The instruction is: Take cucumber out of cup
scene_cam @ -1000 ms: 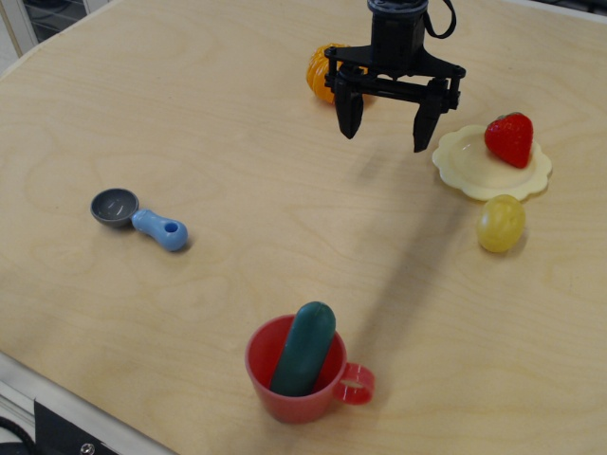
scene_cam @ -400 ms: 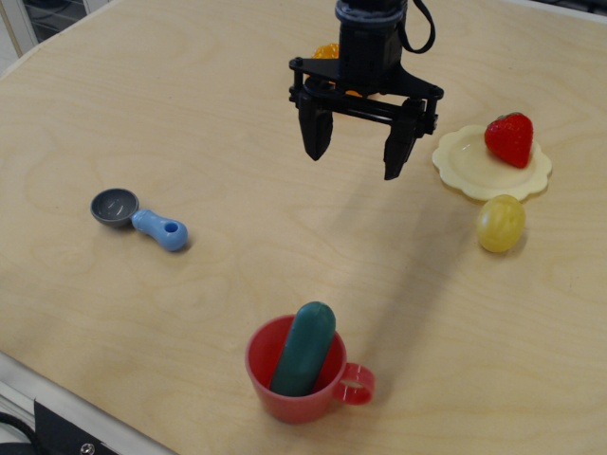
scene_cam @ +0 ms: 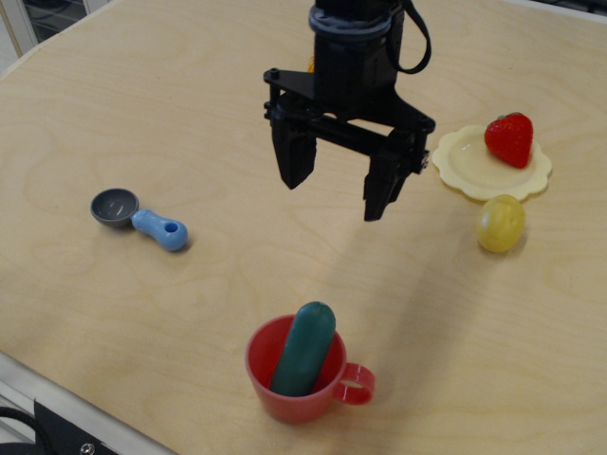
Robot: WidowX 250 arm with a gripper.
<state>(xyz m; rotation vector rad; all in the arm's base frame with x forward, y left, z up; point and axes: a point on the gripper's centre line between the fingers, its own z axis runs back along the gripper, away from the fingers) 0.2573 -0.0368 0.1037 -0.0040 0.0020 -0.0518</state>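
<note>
Gripper (scene_cam: 334,182): black, jaws spread wide, holding nothing, above the table.
Cucumber (scene_cam: 304,347): leaning inside the red cup (scene_cam: 285,398), at 6 o'clock from the gripper.
Cup handle: points toward 3 o'clock.

- A pale plywood worktop (scene_cam: 142,104) fills almost the whole view, its grain running in long wavy bands.
- The light is even and soft, and faint shadows fall on the wood.
- The near edge runs diagonally across the lower left corner, trimmed with a light metal strip (scene_cam: 66,403).
- A dark bracket (scene_cam: 71,436) sits below that edge.
- At the upper left corner a dim area beyond the worktop is too unclear to identify.
</note>
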